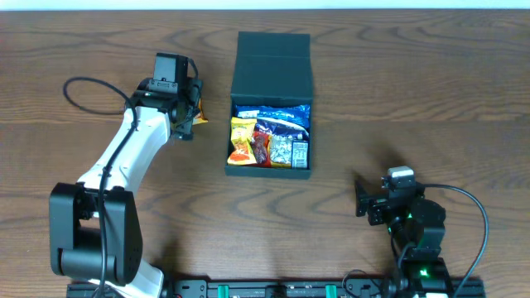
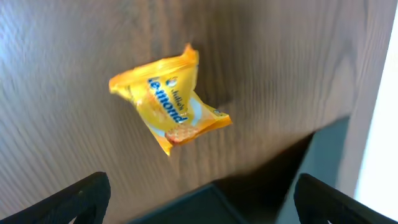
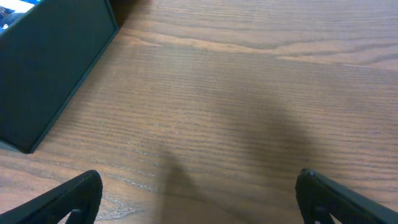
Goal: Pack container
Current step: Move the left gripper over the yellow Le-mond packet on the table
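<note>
From overhead, the dark teal-black matte square cardboard container is seen at the middle of the brown wooden table. Its hinged flap lid is thrown back toward the far edge. With the lid open, the long axis runs from the near edge to the far edge, and the opening faces upward. Yellow, blue and red snack packets are packed inside. The left gripper is held just left of the container, with a small yellow snack packet at its tip. The right gripper is parked to the right, nearer the front, well apart from the container.

In the left wrist view, the yellow snack packet is seen crumpled and tilted against the wood. It is gripped by neither finger; the left gripper has its jaws spread wide. The packet rests on the table. A dark container wall is seen at lower right.

In the right wrist view, a container corner is shown at upper left. The right gripper has its jaws spread wide over bare wood.
</note>
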`<act>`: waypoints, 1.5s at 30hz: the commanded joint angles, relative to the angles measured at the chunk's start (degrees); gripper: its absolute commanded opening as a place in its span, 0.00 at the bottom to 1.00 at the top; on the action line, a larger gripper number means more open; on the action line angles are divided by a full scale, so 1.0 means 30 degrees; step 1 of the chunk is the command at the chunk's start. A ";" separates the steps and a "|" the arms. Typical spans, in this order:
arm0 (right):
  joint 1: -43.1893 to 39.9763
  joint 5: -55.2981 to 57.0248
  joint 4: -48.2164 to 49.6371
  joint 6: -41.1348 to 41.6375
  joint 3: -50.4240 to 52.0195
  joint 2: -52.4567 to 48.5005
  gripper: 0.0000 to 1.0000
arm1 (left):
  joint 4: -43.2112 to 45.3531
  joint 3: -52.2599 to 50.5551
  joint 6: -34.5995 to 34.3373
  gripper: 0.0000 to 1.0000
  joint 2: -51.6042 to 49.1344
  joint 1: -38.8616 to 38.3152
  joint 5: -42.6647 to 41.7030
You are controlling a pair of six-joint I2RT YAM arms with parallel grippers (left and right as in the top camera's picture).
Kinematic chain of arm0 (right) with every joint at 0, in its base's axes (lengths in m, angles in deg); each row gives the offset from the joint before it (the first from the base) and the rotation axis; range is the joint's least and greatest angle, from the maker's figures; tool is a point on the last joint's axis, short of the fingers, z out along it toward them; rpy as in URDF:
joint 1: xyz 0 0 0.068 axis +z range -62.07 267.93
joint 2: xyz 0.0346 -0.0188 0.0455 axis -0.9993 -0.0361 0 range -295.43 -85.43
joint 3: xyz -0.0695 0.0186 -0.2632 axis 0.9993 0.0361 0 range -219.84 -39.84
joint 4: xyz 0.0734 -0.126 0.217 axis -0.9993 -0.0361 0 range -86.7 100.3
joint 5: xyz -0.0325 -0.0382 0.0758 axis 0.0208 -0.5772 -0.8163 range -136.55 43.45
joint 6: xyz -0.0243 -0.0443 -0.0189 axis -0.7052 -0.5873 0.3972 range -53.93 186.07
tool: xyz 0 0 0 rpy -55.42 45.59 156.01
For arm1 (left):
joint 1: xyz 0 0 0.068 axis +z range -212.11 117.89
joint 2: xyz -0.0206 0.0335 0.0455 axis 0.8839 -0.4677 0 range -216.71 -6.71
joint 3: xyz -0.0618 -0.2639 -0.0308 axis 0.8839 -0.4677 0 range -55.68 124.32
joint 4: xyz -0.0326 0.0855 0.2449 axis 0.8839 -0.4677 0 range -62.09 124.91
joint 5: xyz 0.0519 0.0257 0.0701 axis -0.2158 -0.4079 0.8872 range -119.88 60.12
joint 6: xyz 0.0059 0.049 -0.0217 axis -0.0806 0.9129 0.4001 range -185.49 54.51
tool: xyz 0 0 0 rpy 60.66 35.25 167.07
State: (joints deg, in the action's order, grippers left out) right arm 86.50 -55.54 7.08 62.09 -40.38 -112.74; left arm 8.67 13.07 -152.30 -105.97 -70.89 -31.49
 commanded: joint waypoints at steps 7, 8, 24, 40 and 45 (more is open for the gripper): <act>-0.0124 0.0051 -0.0007 0.0102 0.0073 0.0102 0.99 | 0.0160 0.0007 -0.6834 0.86 -0.1362 0.0029 -0.0277; -0.0124 0.0058 -0.0007 0.0102 0.0073 0.0102 0.99 | 0.0277 0.0007 -0.7184 0.80 -0.1574 0.0029 -0.0255; -0.0124 0.0051 -0.0007 0.0102 0.0073 0.0102 0.99 | -0.1967 0.0772 -0.7854 0.77 -0.2127 0.1428 -0.0743; -0.0124 0.0051 -0.0007 0.0102 0.0073 0.0102 0.99 | -0.8247 0.7927 -0.6513 0.82 -0.5829 0.1370 -0.0036; -0.0124 0.0051 -0.0007 0.0102 0.0073 0.0102 0.99 | -0.8153 0.7927 -0.7082 0.82 -0.6492 0.1224 -0.0335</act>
State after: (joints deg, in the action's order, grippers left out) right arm 86.50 -55.54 7.08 62.09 -40.38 -112.74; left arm -15.63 35.43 -172.34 -123.48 -66.93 -32.12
